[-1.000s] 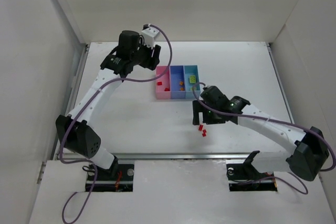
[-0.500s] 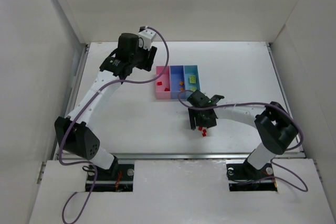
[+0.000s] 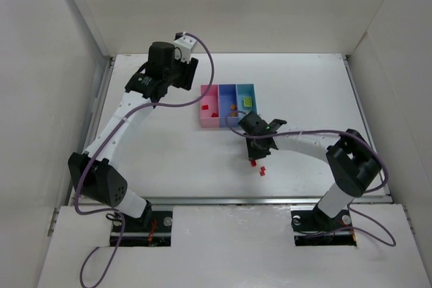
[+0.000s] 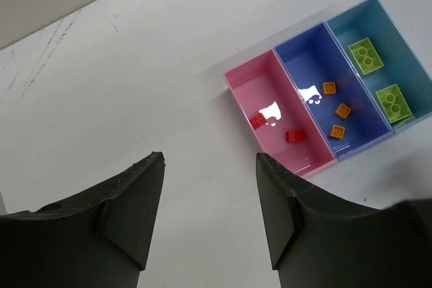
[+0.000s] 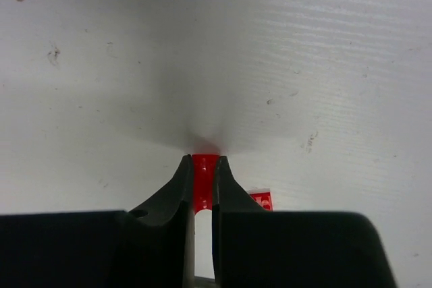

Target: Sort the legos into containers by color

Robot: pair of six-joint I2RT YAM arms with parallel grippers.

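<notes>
My right gripper point(image 5: 202, 160) is shut on a small red lego point(image 5: 203, 181) right at the table surface. A second red lego point(image 5: 260, 200) lies just to its right. From above, the right gripper point(image 3: 254, 156) stands in front of the containers, with the pinched red lego point(image 3: 252, 163) and the loose one point(image 3: 262, 170) below it. The pink bin point(image 4: 255, 85) holds two red legos point(image 4: 294, 136), the blue bin point(image 4: 301, 59) three orange ones point(image 4: 343, 110), the teal bin point(image 4: 391, 28) two lime-green ones point(image 4: 366, 55). My left gripper point(image 4: 209, 160) hangs open and empty above the table, left of the bins.
White walls enclose the table on the left, back and right. The left arm point(image 3: 115, 123) arches over the table's left side, and the right arm point(image 3: 304, 143) stretches low across the front right. A purple cable point(image 3: 202, 65) loops near the bins.
The right gripper has closed on the red lego at the table. Its arm has folded in, elbow swung to the left and back. The left arm drifted slightly left.
</notes>
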